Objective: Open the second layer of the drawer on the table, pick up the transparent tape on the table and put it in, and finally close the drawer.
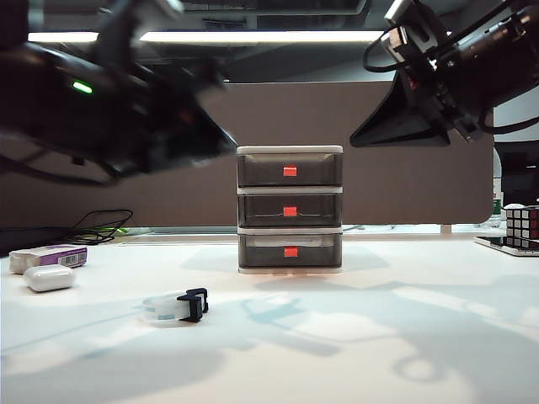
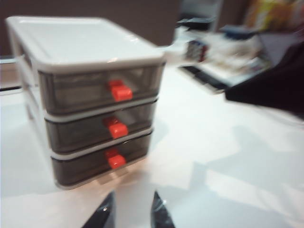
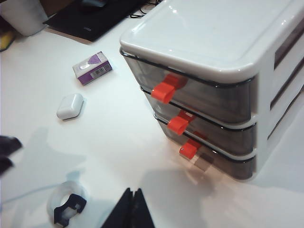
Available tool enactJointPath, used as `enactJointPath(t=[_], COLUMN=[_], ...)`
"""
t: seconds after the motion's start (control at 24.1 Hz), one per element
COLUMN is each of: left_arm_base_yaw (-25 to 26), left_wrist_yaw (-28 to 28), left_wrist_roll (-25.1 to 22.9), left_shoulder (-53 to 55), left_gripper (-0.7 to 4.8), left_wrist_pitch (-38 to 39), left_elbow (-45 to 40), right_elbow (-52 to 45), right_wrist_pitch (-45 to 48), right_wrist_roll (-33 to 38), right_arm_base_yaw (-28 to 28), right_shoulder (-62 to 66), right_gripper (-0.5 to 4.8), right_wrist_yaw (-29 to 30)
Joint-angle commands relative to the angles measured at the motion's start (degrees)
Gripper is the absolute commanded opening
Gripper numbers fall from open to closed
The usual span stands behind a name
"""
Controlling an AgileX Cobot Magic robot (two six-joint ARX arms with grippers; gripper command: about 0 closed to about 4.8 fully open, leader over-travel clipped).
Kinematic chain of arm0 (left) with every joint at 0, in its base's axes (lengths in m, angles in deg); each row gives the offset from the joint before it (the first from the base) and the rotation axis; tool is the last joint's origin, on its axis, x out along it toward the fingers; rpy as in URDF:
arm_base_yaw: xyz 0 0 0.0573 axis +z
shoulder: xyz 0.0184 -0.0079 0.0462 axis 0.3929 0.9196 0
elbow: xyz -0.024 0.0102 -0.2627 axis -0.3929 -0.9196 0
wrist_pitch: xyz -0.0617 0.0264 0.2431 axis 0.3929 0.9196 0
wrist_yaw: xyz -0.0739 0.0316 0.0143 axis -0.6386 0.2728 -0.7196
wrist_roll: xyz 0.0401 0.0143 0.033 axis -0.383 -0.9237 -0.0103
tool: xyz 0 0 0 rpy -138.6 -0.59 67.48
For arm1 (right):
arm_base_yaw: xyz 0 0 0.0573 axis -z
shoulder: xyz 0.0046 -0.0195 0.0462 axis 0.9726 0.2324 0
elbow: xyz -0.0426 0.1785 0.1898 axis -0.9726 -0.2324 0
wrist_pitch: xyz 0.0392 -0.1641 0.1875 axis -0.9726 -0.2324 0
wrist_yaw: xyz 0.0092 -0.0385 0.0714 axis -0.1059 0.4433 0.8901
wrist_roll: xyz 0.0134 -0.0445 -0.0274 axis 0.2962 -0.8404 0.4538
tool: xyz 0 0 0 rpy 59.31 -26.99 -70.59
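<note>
The drawer (image 1: pixel 290 210) stands at the middle of the table (image 1: pixel 404 337) with all three layers pushed in. Its second layer (image 1: pixel 269 210) (image 2: pixel 80 133) (image 3: pixel 213 130) carries a red-orange tab. The transparent tape (image 1: pixel 175 307) (image 3: pixel 66 204), a clear ring with a black cutter, lies on the table in front of the unit, to its left. My left gripper (image 2: pixel 133 209) hovers high in front of the drawer, open by a narrow gap with nothing in it; the exterior view shows it blurred (image 1: pixel 215 139). My right gripper (image 3: pixel 133 206) (image 1: pixel 370 133) hangs shut and empty, up to the drawer's right.
A white oval case (image 1: pixel 49 278) (image 3: pixel 70 105) and a purple-and-white box (image 1: pixel 49 256) (image 3: pixel 92 68) lie at the left. A puzzle cube (image 1: pixel 522 225) stands at the right edge. Cables (image 1: pixel 101 225) run along the back left before the brown partition (image 1: pixel 404 185).
</note>
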Motion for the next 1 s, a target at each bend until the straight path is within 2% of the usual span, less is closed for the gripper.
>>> enactJointPath(t=[0.04, 0.21, 0.29, 0.46, 0.5, 0.58, 0.71, 0.87, 1.0], left_arm_base_yaw=[-3.76, -5.64, -5.6, -5.57, -5.57, -5.6, -5.6, -5.55, -5.6], left_wrist_yaw=[8.48, 5.73, 1.22, -0.74, 0.22, 7.43, 13.97, 17.2, 19.5], left_wrist_roll=[-1.22, 0.61, 0.63, 1.18, 1.18, 1.27, 1.22, 1.03, 0.81], left_shoulder=[6.16, 14.8, 17.66, 18.03, 18.08, 18.49, 19.3, 22.56, 26.69], left_gripper=[0.89, 0.89, 0.89, 0.89, 0.89, 0.89, 0.89, 0.89, 0.89], left_wrist_pitch=[-0.68, -2.08, -2.19, -2.71, -2.6, -2.45, -2.34, -2.14, -2.25], left_elbow=[4.13, 9.97, 12.72, 14.58, 15.02, 15.74, 16.68, 19.32, 21.77], right_elbow=[1.75, 2.19, 2.19, 2.27, 2.34, 2.49, 2.51, 2.56, 2.64], right_wrist_pitch=[1.25, 1.33, 1.27, 1.31, 1.31, 1.29, 1.49, 1.73, 2.16], right_wrist_roll=[-1.03, -2.58, -2.89, -2.95, -2.97, -3.82, -5.73, -6.14, -6.16], right_arm_base_yaw=[-0.02, 0.0, 0.0, 0.0, 0.0, 0.0, 0.0, 0.02, 0.0], right_shoulder=[1.2, 1.46, 1.49, 1.57, 1.57, 1.57, 1.66, 2.19, 3.34], right_gripper=[-0.05, -0.05, -0.05, -0.05, -0.05, -0.05, -0.05, -0.05, -0.05], right_wrist_yaw=[0.55, 0.52, 0.74, 1.79, 2.01, 1.92, 1.53, -1.9, -1.86])
